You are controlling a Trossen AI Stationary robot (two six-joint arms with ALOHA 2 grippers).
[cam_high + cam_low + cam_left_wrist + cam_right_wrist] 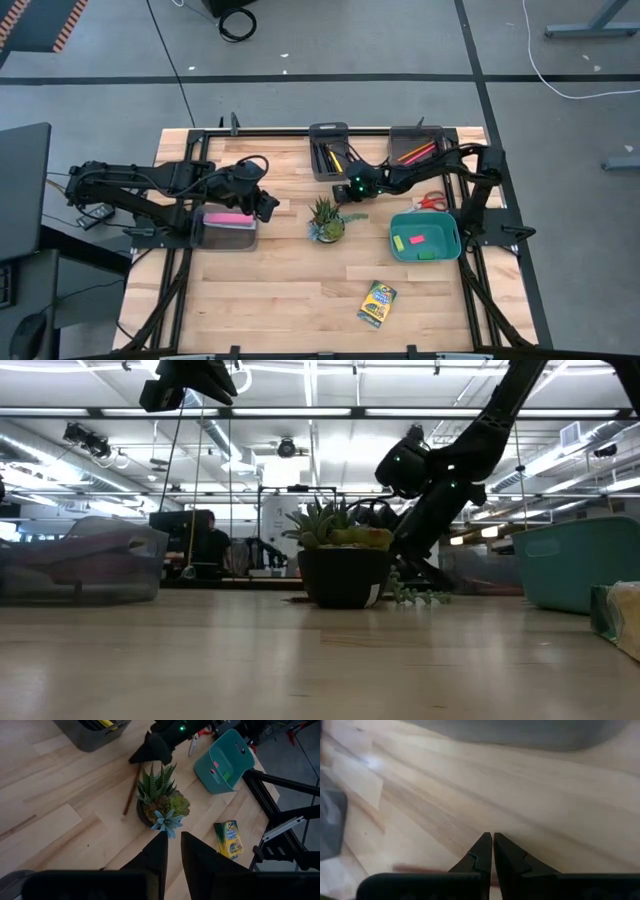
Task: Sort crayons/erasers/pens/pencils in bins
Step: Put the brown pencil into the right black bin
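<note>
The right gripper (352, 193) hangs low over the bare plank table (280, 290), between the dark grey narrow plastic bin (329, 150) and the small potted green succulent (326, 220). Its fingers are clenched together with nothing between them. In the right wrist view a thin reddish pencil (415, 868) lies flat on the wood just beside the fingertips, partly hidden behind them; the left wrist view shows the same pencil (131, 792) running from under that gripper toward the plant pot.

The left gripper (268, 207) is raised above the table beside the pale grey translucent plastic bin (226, 232), which holds a long pink bar (228, 217). Its fingers (156, 856) stand nearly closed with a narrow gap and grasp nothing.

The flat yellow-and-green printed cardboard crayon box (377, 303) lies alone on the near part of the table, well apart from both grippers. Its print carries lettering, but it is too small to read.

The wide teal-green plastic bin (425, 236) holds small blocks, yellow, pink and green. The dark narrow bin holds black and yellow sticks. The grey bin at the far right corner (416, 145) holds red and orange sticks. Red-handled scissors (432, 201) lie between that bin and the teal one.

The tabletop is jointed light wood with visible grain.
</note>
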